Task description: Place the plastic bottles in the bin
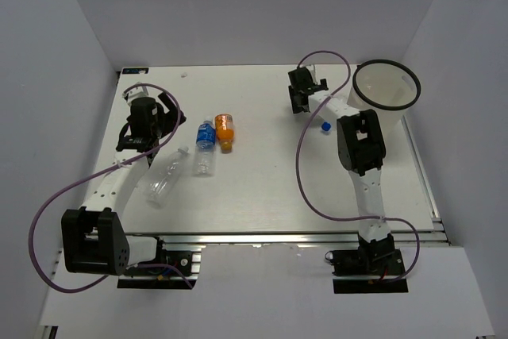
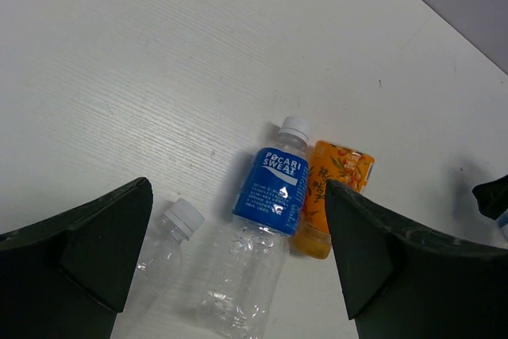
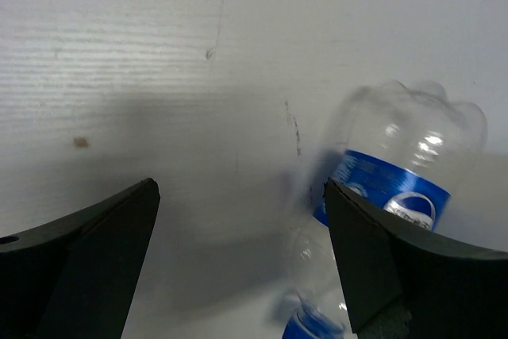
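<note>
**Hovering claws open over bottles on the tabletop**

Nearest the arm bases, a clear bottle lies flat on the tabletop. In the left wrist view it sits low, close to one finger of the left claw. That claw hangs above the surface, spread wide and gripping nothing. Below the gap lies a blue-labelled bottle, with an orange bottle touching its side, close to the other finger. Farther back, the right claw is also spread wide and empty. A second blue-labelled bottle lies beneath it, off toward one finger. The bin stands upright at the far right corner, well apart from the left group.
</note>
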`<state>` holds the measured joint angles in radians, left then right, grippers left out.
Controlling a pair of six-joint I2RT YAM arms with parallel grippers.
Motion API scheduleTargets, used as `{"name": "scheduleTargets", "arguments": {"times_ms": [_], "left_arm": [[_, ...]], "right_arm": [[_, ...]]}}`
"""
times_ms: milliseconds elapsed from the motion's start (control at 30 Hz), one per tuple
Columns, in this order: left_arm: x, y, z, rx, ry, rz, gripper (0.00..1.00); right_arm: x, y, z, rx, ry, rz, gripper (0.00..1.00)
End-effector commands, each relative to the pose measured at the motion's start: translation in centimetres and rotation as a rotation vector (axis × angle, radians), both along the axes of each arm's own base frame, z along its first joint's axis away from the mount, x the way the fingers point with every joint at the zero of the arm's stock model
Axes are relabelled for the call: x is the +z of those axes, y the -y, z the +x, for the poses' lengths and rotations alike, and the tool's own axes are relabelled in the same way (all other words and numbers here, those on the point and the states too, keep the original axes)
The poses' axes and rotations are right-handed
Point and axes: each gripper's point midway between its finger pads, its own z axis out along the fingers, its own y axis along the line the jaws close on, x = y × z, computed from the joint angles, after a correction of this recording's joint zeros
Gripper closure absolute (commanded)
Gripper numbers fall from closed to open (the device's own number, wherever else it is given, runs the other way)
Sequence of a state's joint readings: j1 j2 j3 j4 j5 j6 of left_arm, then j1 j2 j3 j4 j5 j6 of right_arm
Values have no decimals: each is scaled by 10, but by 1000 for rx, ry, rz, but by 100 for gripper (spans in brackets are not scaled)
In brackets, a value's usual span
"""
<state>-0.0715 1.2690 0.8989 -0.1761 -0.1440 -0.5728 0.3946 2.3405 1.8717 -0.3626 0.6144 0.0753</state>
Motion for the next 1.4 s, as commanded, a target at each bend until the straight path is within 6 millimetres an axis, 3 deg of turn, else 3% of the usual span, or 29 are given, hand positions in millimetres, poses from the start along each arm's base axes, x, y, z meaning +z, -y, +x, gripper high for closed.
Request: {"name": "scheduleTargets", "arguments": {"times_ms": [0, 133, 267, 367, 533, 733, 967, 1067, 1200, 1300, 1333, 1367], "left_arm": [[19, 3, 4, -17, 46, -1, 2], [19, 4, 4, -23, 49, -4, 2], [18, 5, 5, -30, 47, -6, 2], [19, 5, 4, -30, 50, -6, 2], [19, 4, 5, -28, 49, -3, 2], [21, 3, 4, -24, 55, 1, 2], [18, 1, 5, -14, 44, 7, 2], [19, 1, 4, -18, 44, 7, 2], [20, 1, 4, -15, 47, 9, 2], [21, 1, 4, -15, 49, 8, 2], [20, 1, 4, -15, 47, 9, 2], [20, 2, 4, -17, 47, 8, 2]], "right_arm": [[55, -6, 0, 7, 105, 80, 11], [78, -12, -11, 67, 163, 149, 11], [102, -5, -25, 47, 208, 169, 11], [101, 8, -32, -13, 201, 134, 11], [87, 25, -31, -70, 168, 70, 11], [57, 38, -20, -91, 93, 83, 11], [19, 53, -24, -135, 30, 19, 12], [8, 51, -24, -117, 14, 33, 27], [18, 42, -25, -58, 18, 67, 73], [53, 11, -30, 69, 41, 183, 84], [85, -5, -34, 144, 83, 245, 84], [103, -22, -38, 205, 114, 278, 83]]}}
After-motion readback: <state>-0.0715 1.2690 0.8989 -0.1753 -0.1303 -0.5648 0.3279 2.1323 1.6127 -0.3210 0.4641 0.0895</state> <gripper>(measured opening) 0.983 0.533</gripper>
